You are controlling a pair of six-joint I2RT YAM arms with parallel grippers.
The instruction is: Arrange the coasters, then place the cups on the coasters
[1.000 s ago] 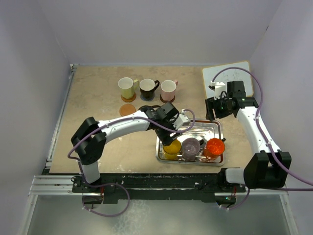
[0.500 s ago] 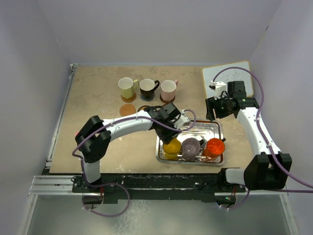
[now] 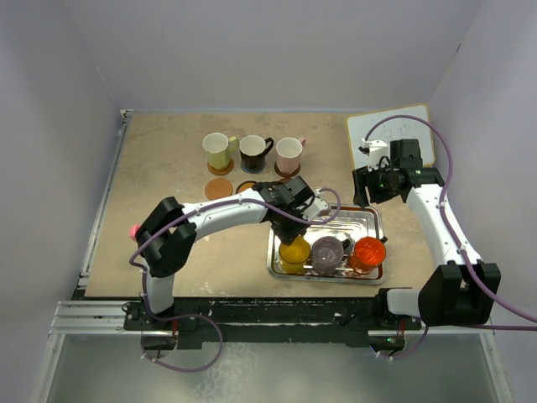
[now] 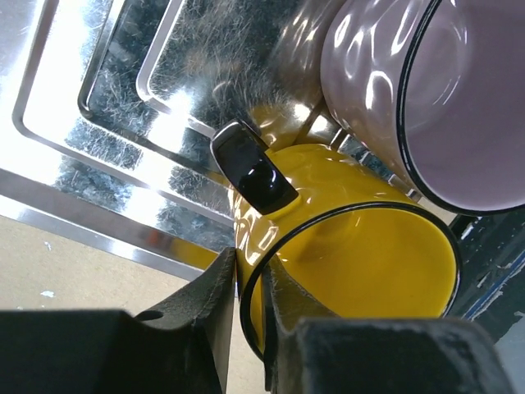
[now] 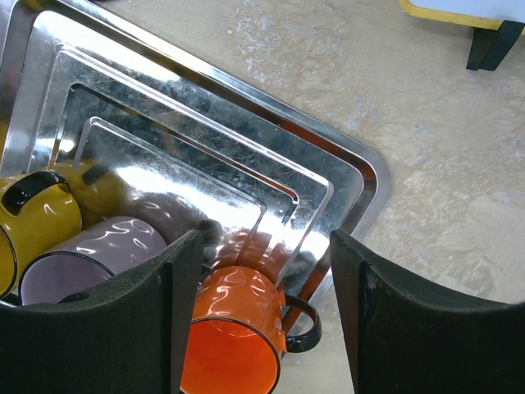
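A yellow-orange cup (image 4: 361, 263) stands in the steel tray (image 4: 98, 107) beside a greyish-purple cup (image 4: 459, 107). My left gripper (image 4: 250, 267) is shut on the yellow cup's wall, one finger inside the rim and one outside. From above, the left gripper (image 3: 295, 228) is at the tray's left end, over the yellow cup (image 3: 294, 253). The purple cup (image 3: 327, 252) and an orange-red cup (image 3: 368, 251) sit to its right. My right gripper (image 5: 267, 271) hangs open high above the tray's back right edge. At the back, three cups (image 3: 252, 151) stand on coasters. Two bare coasters (image 3: 219, 188) lie in front of them.
A white board (image 3: 394, 134) lies at the back right, near the right gripper (image 3: 369, 186). A small pink bottle (image 3: 132, 229) shows beside the left arm's elbow. The tray (image 3: 361, 220) fills the near middle-right of the table.
My left gripper has closed from open onto the yellow cup's rim and settled a little lower at the tray. The right arm has not moved.
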